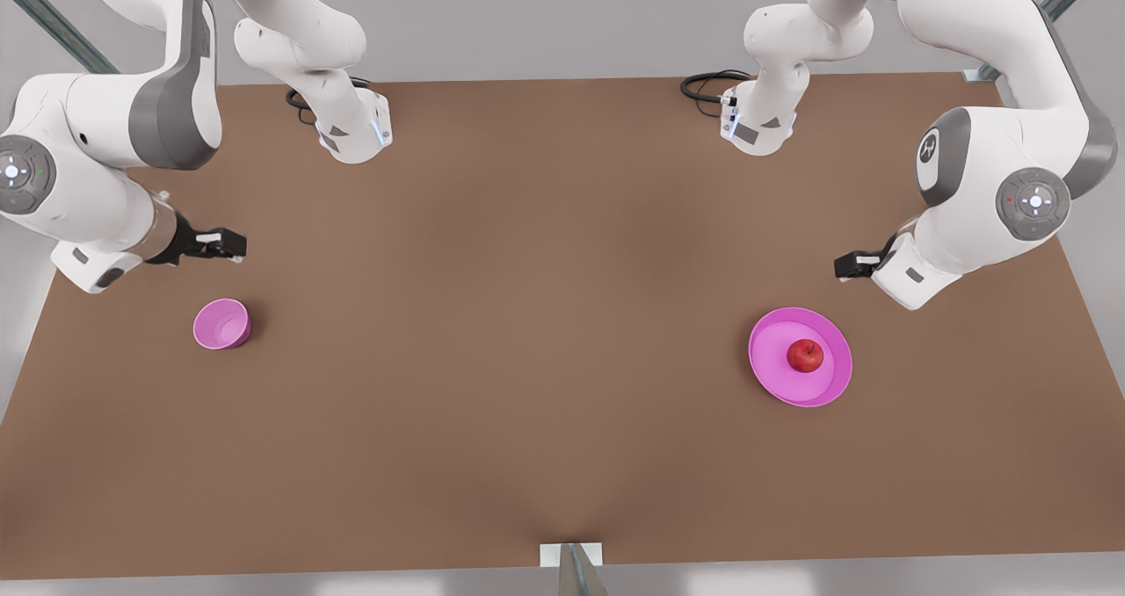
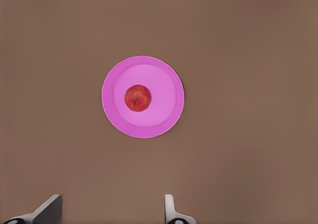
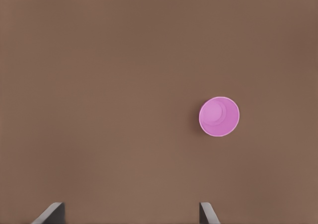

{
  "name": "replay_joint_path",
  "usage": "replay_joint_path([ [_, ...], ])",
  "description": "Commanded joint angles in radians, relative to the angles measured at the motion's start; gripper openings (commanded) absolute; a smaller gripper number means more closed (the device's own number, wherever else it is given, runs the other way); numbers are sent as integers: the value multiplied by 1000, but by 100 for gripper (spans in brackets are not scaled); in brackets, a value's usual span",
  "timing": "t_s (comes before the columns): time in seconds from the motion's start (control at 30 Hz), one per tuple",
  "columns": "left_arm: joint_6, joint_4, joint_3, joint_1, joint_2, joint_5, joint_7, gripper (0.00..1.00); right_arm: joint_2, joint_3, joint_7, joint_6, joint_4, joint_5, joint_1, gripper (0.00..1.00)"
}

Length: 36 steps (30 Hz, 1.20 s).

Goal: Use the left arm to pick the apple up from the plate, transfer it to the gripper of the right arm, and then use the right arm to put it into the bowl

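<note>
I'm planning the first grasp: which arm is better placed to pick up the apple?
Left. Its open hand hovers near the plate holding the apple; the right hand waits open by the bowl.

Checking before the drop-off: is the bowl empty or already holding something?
Empty. The bowl shows only its bare pink inside; the apple sits on the plate.

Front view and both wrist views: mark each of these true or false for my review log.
1. The apple sits on the plate. True.
2. The bowl holds the apple. False: the bowl is empty.
3. The left gripper is open above the table, holding nothing. True.
4. The right gripper grips the bowl. False: it is open, up off the bowl.
5. Plate and bowl touch. False: they lie far apart.
</note>
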Motion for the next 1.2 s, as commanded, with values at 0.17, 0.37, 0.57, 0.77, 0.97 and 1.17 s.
replay_joint_path([
  [0.17,270,-12,3,-5,206,5,38,100,-11,-1,9,41,-13,0,-3,100],
  [0.37,747,-317,26,9,229,-1,36,100,-16,2,9,42,-11,0,-10,100],
  [0.57,856,-409,40,41,256,3,38,100,-20,3,9,41,-13,-1,-6,100],
  [0.77,931,-472,60,46,286,2,38,100,-14,3,9,44,-13,0,-6,100],
  [0.97,977,-495,60,48,310,-4,36,100,-11,3,9,45,-13,-1,-9,100],
  [1.17,977,-512,60,45,332,-4,36,100,-9,3,9,45,-13,-1,-12,100],
])
